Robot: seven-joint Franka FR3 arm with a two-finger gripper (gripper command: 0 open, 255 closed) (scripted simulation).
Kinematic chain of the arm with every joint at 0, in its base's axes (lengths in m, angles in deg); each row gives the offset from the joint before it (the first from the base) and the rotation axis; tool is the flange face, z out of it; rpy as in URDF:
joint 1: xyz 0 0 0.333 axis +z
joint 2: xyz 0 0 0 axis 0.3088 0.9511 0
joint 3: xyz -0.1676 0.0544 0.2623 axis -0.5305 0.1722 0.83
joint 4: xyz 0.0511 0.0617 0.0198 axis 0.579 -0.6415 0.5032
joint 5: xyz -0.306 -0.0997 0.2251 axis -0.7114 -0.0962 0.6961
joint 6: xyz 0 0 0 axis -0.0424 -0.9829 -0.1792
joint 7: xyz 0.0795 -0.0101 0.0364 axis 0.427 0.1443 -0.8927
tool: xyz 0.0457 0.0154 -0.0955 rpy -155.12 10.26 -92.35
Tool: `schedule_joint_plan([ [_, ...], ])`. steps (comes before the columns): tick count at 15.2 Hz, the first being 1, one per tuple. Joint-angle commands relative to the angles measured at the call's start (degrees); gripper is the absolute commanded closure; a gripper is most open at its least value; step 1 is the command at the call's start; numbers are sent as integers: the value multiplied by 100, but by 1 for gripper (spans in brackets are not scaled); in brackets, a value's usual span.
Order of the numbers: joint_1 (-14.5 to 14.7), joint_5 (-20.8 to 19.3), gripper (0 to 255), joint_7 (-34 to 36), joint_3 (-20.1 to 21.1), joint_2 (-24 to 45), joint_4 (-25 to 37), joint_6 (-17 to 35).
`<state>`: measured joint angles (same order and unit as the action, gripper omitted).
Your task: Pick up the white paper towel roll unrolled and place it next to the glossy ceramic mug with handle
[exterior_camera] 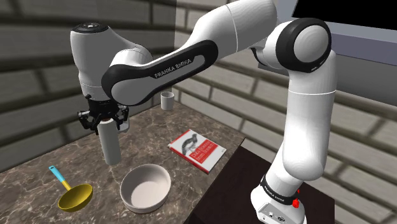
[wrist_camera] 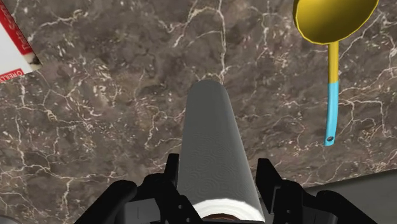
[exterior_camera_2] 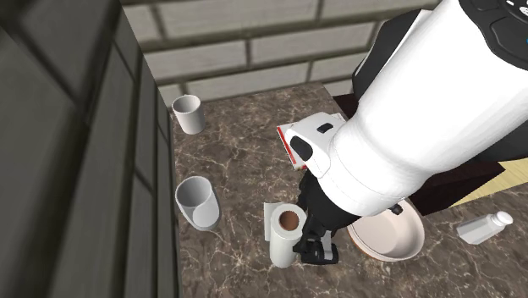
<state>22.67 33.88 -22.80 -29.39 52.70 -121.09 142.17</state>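
Observation:
The white paper towel roll [exterior_camera: 110, 144] stands upright on the dark marble counter [exterior_camera: 44, 172], its brown core showing from above [exterior_camera_2: 288, 222]. My black gripper [exterior_camera: 105, 124] comes down over the roll's top and is shut on it; in the wrist view the fingers [wrist_camera: 170, 170] press both sides of the roll [wrist_camera: 213, 146]. A grey glass [exterior_camera_2: 196, 203] stands close beside the roll toward the wall. A pale mug [exterior_camera: 167, 100] sits at the counter's far end by the wall [exterior_camera_2: 188, 114]. I cannot make out a handle on either.
A red and white book [exterior_camera: 197, 149] lies near the counter's edge by the stand. A white bowl [exterior_camera: 146, 188] and a yellow ladle with a blue handle [exterior_camera: 73, 196] sit near the front. Brick wall runs along the counter. A white bottle [exterior_camera_2: 482, 227] is on the counter.

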Motion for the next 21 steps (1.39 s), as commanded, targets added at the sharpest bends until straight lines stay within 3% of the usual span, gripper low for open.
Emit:
schedule_joint_plan([
  [1, 0, 0, 255, 0, 0, 1, -1, -1],
  [21, -8, 381, 255, -423, 144, -309, 987, -1188],
])
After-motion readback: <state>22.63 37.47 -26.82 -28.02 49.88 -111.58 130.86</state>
